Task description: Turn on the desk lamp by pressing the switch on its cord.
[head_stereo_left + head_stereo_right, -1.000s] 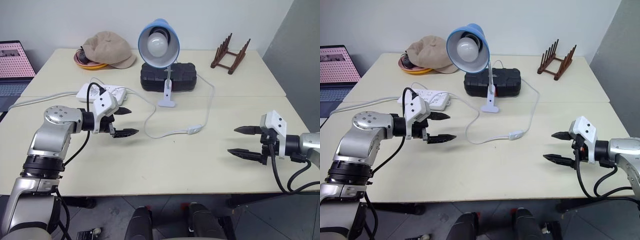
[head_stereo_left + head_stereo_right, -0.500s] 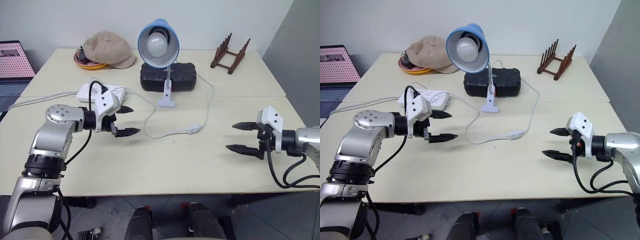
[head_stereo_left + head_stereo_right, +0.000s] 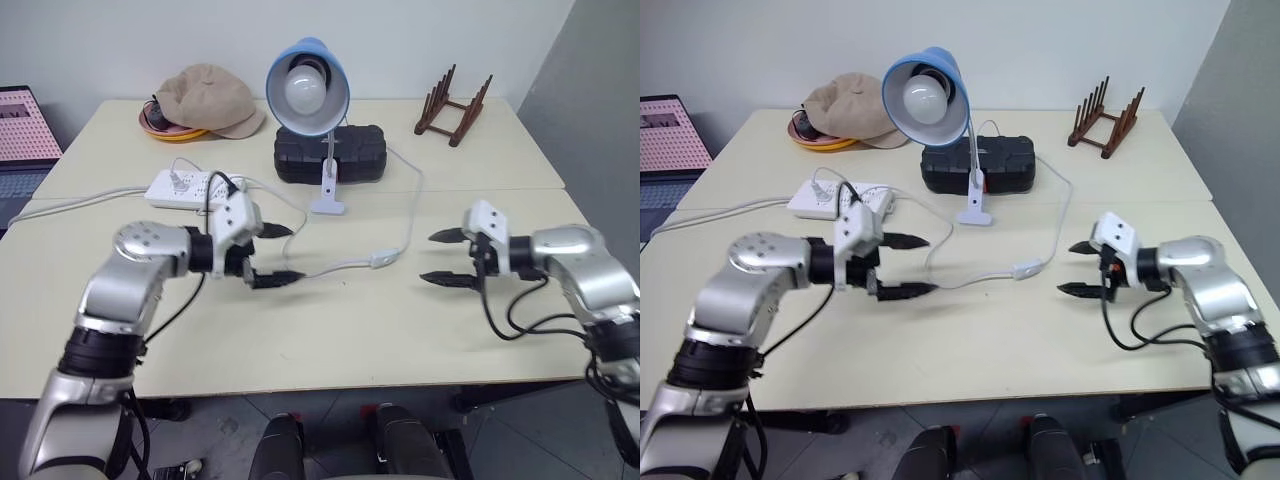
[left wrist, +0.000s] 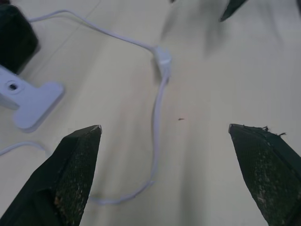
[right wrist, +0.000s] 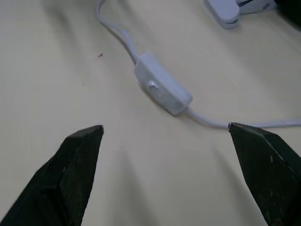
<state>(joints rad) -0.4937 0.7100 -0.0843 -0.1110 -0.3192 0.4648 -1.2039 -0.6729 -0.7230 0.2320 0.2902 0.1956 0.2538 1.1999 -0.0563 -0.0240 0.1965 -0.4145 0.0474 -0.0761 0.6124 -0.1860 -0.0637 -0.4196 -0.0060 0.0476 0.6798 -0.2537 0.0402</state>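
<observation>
The desk lamp (image 3: pixel 307 88), with a light-blue shade and a round white bulb, stands at mid-table on a small white base (image 3: pixel 327 205). Its thin white cord (image 3: pixel 318 268) loops across the table, and the small white switch (image 3: pixel 383 259) lies flat between my two grippers. My left gripper (image 3: pixel 297 254) is open to the left of the switch and points at it over the cord's loop. My right gripper (image 3: pixel 427 258) is open just right of the switch, close but not touching. The switch (image 5: pixel 162 89) lies ahead of the right fingers, and the switch (image 4: pixel 163 57) lies farther ahead of the left ones.
A white power strip (image 3: pixel 190 183) lies behind my left arm. A black case (image 3: pixel 330 153) sits behind the lamp, a beige cap (image 3: pixel 210 97) at the back left, and a wooden rack (image 3: pixel 452 95) at the back right. A laptop (image 3: pixel 25 125) stands at the far left.
Both grippers have moved inward toward the switch, the right one leftward and farther onto the table, the left one rightward. Both stay open. The camera has shifted slightly.
</observation>
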